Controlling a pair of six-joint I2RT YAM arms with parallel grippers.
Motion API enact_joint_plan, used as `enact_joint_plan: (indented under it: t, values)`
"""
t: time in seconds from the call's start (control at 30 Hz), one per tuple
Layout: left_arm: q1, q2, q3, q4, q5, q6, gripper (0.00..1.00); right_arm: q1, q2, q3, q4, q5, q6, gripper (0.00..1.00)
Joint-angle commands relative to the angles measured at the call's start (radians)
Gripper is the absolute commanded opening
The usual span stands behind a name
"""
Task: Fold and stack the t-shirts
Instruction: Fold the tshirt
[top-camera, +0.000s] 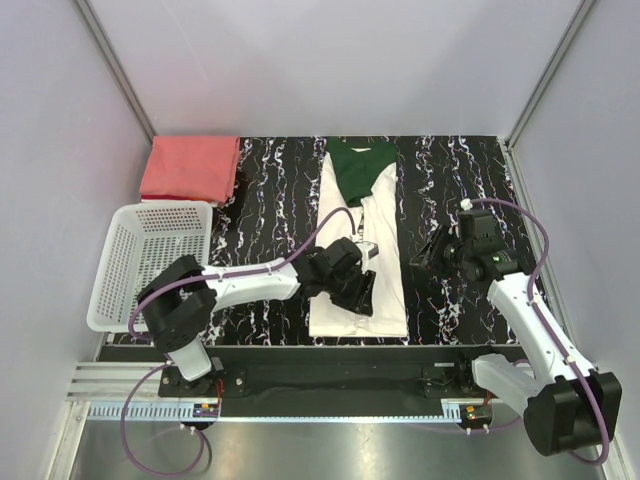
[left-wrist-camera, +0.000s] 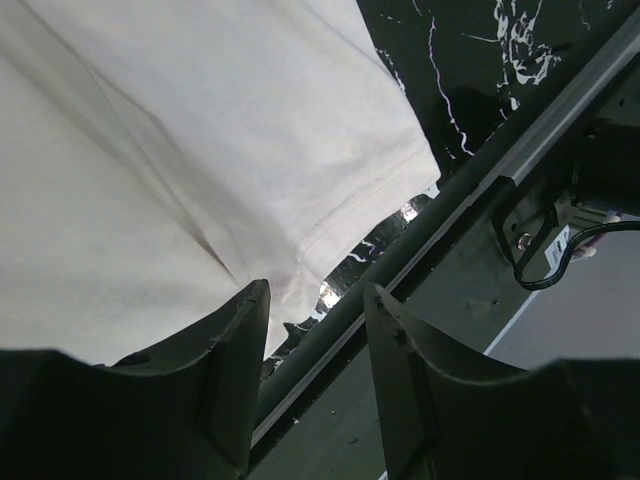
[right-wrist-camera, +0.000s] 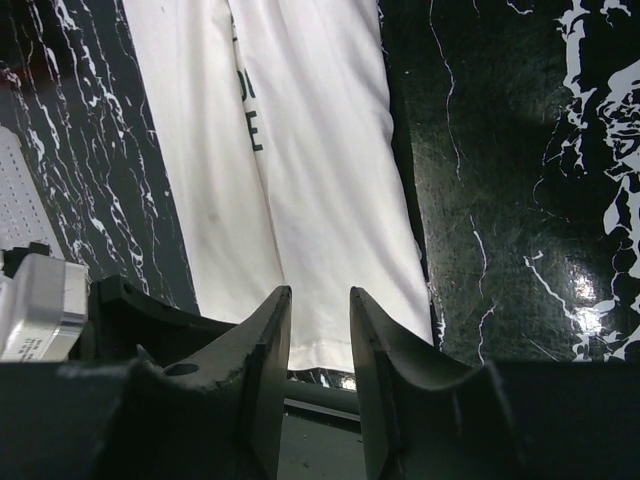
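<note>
Cream-white shirt (top-camera: 388, 300) middle covered by left gripper (top-camera: 362, 292); chest lettering (right-wrist-camera: 250, 115) half tucked into fold, unreadable; hem corner alone framed at left wrist.

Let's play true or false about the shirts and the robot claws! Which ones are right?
1. The red shirt lies folded at the far left corner of the table. True.
2. The white shirt is in the basket. False: it lies on the table, right of the basket.
3. The white shirt is folded into a long strip. True.
4. The right claw holds the white shirt. False: it is open and holds nothing.
</note>
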Motion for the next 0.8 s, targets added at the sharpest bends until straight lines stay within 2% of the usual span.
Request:
enact_joint_plan:
  t: [0.0, 0.33, 0.53, 0.57, 0.6, 0.63, 0.77]
  values:
    - [-0.019, 0.016, 0.022, 0.006, -0.096, -0.005, 0.47, -0.003, -0.038, 0.020, 0.012, -0.032, 0.010, 0.37]
    - [-0.036, 0.071, 0.039, -0.010, -0.094, 0.000, 0.46, -0.005, -0.035, 0.022, 0.012, -0.040, 0.007, 0.37]
    - [-0.045, 0.066, 0.029, 0.032, -0.033, -0.009, 0.22, -0.005, -0.032, 0.022, 0.016, -0.038, 0.002, 0.37]
    - [-0.045, 0.065, 0.023, 0.032, -0.034, -0.012, 0.16, -0.005, -0.031, 0.022, 0.015, -0.038, 0.001, 0.37]
    - [-0.045, 0.059, 0.022, 0.030, -0.034, -0.018, 0.05, -0.005, -0.031, 0.022, 0.018, -0.037, 0.001, 0.37]
    - [-0.045, 0.054, 0.019, 0.027, -0.034, -0.024, 0.01, -0.005, -0.029, 0.021, 0.019, -0.040, -0.001, 0.37]
    - [-0.045, -0.016, -0.022, 0.032, -0.079, -0.066, 0.00, -0.005, -0.021, 0.016, 0.027, -0.040, -0.002, 0.37]
